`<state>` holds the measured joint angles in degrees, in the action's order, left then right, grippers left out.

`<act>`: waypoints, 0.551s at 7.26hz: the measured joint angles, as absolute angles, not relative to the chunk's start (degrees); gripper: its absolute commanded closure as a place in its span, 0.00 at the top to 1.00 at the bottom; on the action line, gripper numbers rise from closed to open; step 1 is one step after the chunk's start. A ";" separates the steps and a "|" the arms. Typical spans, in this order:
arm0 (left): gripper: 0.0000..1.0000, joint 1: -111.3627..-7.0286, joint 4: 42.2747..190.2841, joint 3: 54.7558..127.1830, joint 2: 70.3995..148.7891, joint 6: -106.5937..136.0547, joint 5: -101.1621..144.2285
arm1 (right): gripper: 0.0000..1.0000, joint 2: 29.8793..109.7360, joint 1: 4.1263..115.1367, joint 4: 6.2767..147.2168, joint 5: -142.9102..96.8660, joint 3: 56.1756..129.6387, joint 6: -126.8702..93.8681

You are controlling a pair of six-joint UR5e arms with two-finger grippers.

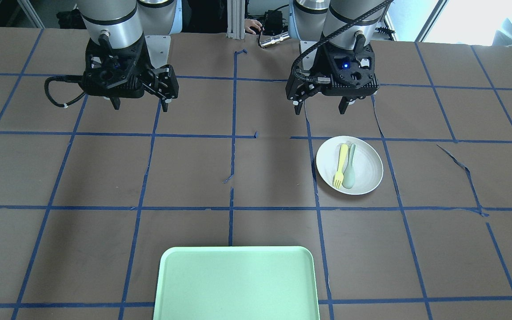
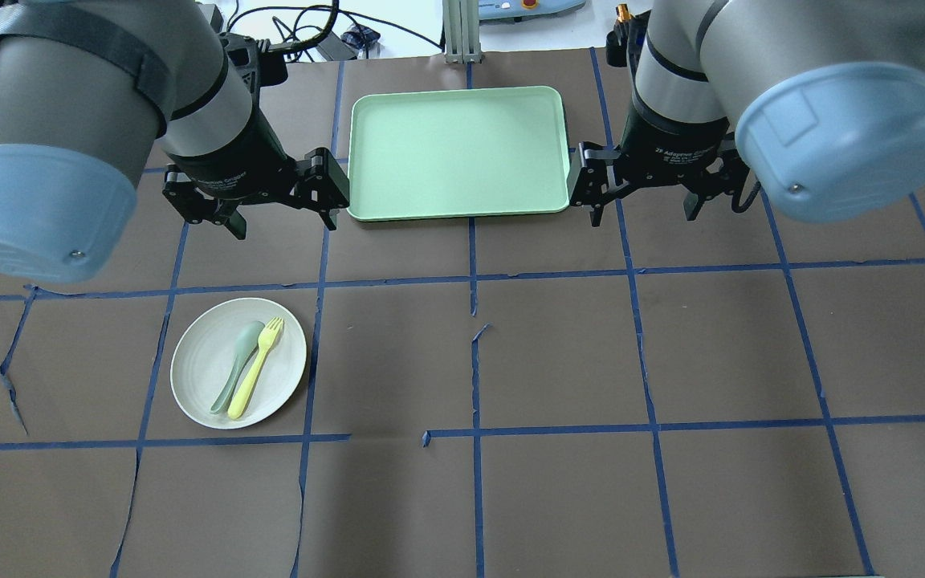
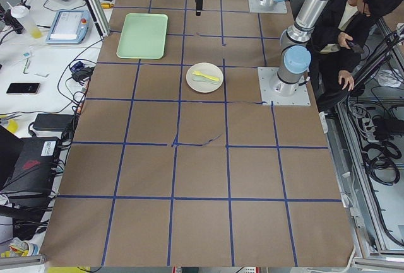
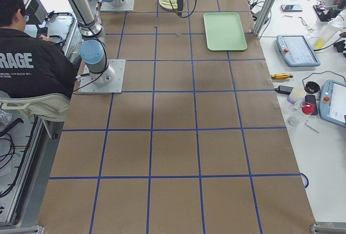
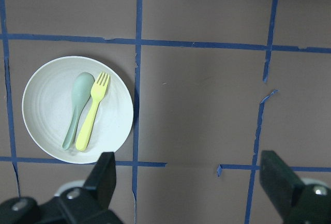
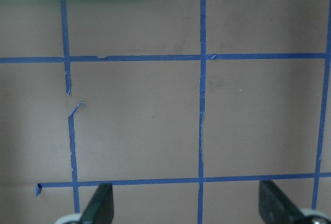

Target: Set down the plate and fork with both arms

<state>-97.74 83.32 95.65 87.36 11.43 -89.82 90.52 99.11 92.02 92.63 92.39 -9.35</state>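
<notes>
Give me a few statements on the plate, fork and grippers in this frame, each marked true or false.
1. The fork lies on the plate beside the spoon. True.
2. The plate sits in the tray. False: it sits on the table, apart from the tray.
3. The left gripper and right gripper are both open. True.
4. The left gripper holds the fork. False: it hangs open, holding nothing.
</notes>
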 measured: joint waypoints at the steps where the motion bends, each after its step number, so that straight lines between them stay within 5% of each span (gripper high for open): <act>1: 1.00 -97.74 83.32 95.68 87.39 11.43 -89.85 | 1.00 90.51 99.09 91.99 92.68 92.17 -9.33; 4: 1.00 -97.68 83.32 95.92 87.50 11.37 -89.77 | 1.00 90.45 99.06 92.08 92.67 91.89 -9.29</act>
<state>-97.68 83.32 95.92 87.50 11.37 -89.77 90.45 99.06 92.08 92.67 91.89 -9.29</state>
